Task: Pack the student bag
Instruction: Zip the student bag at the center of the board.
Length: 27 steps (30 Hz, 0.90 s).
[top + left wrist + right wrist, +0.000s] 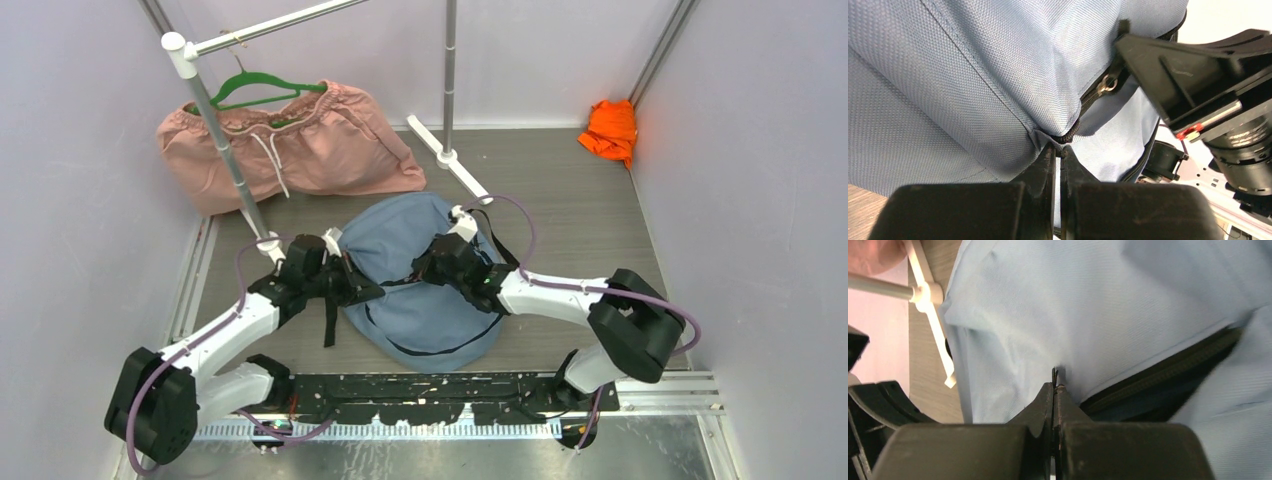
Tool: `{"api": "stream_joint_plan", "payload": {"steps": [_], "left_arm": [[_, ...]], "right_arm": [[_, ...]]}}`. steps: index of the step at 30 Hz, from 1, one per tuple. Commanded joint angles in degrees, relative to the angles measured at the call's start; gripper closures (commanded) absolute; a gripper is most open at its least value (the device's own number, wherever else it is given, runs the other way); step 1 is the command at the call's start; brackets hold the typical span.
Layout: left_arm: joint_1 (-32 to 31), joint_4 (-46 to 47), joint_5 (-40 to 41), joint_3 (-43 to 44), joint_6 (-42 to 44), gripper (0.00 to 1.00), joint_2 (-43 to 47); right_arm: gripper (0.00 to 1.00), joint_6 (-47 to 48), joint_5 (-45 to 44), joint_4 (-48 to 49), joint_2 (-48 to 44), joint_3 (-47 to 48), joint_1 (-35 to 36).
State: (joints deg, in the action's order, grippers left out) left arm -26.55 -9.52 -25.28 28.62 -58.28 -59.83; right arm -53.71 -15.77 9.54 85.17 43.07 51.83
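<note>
Your soft dusty-blue fabric backpack [430, 325] is lying mid-surface [580, 220], between the two arms. The left gripper [1059, 151] is pinched tight on the fabric right at the end of the black zipper [1090, 100]. I'd guess that's an anchor so the bag can't slide. The right gripper [1054, 386] is clamped on a thin black bit along the zipper line. It's probably the pull, but I can't tell for sure.

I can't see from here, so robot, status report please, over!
Left gripper shut, pinching student bag by its zipper. Right gripper shut on zipper pull. Bag lying on table. Rack foot close behind.
</note>
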Motion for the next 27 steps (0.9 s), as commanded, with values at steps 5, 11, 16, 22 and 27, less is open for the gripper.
{"api": "stream_joint_plan", "payload": {"steps": [5, 11, 16, 22, 27], "left_arm": [[-0.09, -2.25, -3.72, -2.43, 1.67, 1.0, 2.12], [-0.09, -6.0, -2.35, -2.1, 3.44, 1.0, 3.34], [-0.09, -6.06, -2.62, -2.24, 3.19, 1.0, 3.5], [-0.09, -7.41, -1.58, -1.82, 3.63, 1.0, 4.96], [-0.09, -8.63, -0.43, -1.5, 3.68, 1.0, 5.99]], "right_arm": [[0.99, 4.45, -4.17, 1.25, -4.98, 0.3, -3.83], [0.99, 6.3, -4.59, -0.6, -8.61, 0.12, -8.12], [0.99, 7.84, -4.45, -1.69, -10.1, 0.15, -11.05], [0.99, 10.65, -3.94, -2.12, -10.13, -0.27, -16.23], [0.99, 16.26, -2.52, -3.48, -7.22, 1.55, -19.79]]}}
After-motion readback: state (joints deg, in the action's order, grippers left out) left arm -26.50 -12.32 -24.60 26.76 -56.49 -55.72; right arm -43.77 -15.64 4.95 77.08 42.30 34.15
